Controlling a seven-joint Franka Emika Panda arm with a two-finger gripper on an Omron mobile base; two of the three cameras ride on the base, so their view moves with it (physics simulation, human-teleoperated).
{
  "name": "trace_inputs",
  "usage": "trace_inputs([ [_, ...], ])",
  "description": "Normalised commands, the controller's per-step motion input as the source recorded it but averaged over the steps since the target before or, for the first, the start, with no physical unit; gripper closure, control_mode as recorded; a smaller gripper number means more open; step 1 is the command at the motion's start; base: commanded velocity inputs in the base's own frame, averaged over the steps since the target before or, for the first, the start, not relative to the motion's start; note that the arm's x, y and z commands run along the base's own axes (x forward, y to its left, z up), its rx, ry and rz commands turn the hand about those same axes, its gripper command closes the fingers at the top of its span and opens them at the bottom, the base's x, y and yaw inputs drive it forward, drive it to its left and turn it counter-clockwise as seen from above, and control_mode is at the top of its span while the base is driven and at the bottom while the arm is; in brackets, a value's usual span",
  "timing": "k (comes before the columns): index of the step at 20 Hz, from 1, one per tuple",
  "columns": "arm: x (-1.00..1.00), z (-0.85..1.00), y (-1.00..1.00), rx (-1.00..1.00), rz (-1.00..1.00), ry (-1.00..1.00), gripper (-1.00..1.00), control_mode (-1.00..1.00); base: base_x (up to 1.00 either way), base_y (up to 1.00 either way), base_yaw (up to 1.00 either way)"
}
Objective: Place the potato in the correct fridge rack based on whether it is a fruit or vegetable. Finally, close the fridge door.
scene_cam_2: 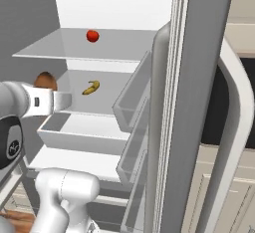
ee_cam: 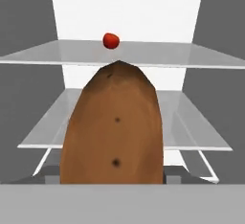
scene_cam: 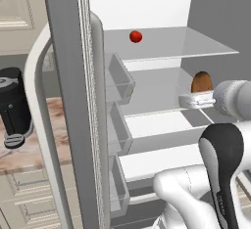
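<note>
The brown potato stands upright close in front of the hand camera, and my gripper is shut on it; the fingertips are hidden behind it. From the sides, the potato hangs at the fridge's open front, below the upper fridge rack and about level with the shelf under it. A red round fruit lies on the upper rack near the back. A yellow banana lies on the lower shelf.
The fridge door stands wide open with several clear bins on its inside. A white drawer sits under the shelves. A black appliance stands on the marble counter beyond the door.
</note>
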Motion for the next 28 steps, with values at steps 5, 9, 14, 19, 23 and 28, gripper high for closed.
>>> trace_inputs([
  [5, 0.02, 0.7, -0.22, 0.0, 0.0, -0.18, 1.0, -1.0, 0.0, 0.0, 0.0],
  [9, 0.17, 0.73, -0.27, 0.01, 0.0, -0.01, 1.0, -1.0, 0.0, 0.0, 0.0],
  [14, 0.34, 0.7, -0.45, 0.08, 0.0, 0.18, 1.0, -1.0, 0.0, 0.0, 0.0],
  [19, 0.08, 0.05, -0.13, 0.02, 0.02, 0.08, 1.0, -1.0, 0.0, 0.0, 0.0],
  [23, 0.67, -0.28, 0.0, -0.08, 0.0, 0.09, 1.0, -1.0, 0.0, 0.0, 0.0],
  [28, 0.76, -0.18, 0.0, 0.0, 0.0, 0.0, 1.0, -1.0, 0.0, 0.0, 0.0],
])
